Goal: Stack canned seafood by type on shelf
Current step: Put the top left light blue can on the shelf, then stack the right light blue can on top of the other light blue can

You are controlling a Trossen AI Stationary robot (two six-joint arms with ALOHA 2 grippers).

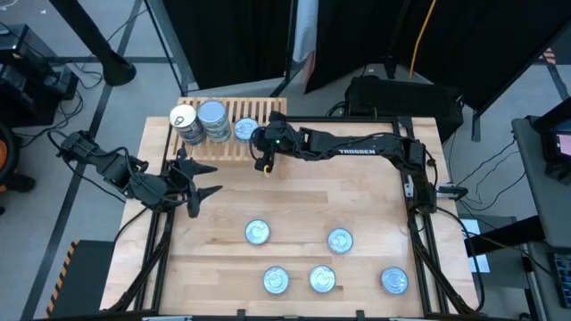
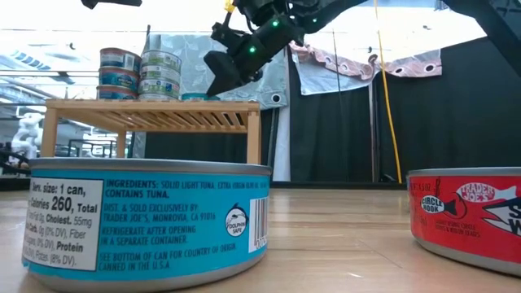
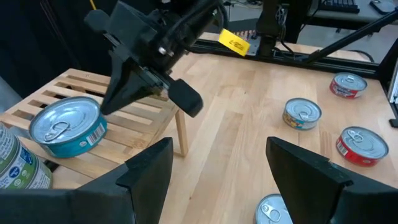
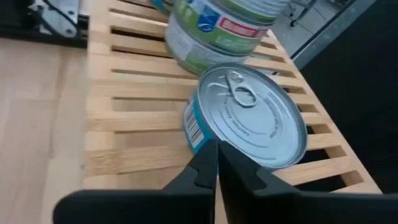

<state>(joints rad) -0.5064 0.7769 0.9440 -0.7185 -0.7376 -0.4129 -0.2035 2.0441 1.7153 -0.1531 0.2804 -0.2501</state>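
Observation:
The slatted wooden shelf (image 1: 268, 109) stands at the table's far left. On it are two stacks of canned seafood (image 1: 185, 122) (image 1: 212, 120) and a single blue-sided tin (image 1: 245, 130), flat on the slats. My right gripper (image 1: 258, 138) is shut, its tips right at that tin's (image 4: 249, 118) side facing the table's right edge. Off the shelf's near left corner, my left gripper (image 1: 203, 190) hangs open and holds nothing. Several more tins (image 1: 257, 233) lie on the near half of the table. My right gripper's shut fingertips (image 4: 211, 155) stand at the blue-sided tin's side wall (image 4: 194, 127), slanting down from the table's right. I cannot tell whether they touch it. The tin sits flat on the shelf's slats (image 4: 124, 118), top up.
In the low view, a blue-labelled tin (image 2: 146, 224) and a red one (image 2: 464, 216) sit close to the table's near edge. The shelf's right end (image 3: 134, 115) has bare slats. The green-labelled stack (image 4: 211, 31) stands just past the single tin.

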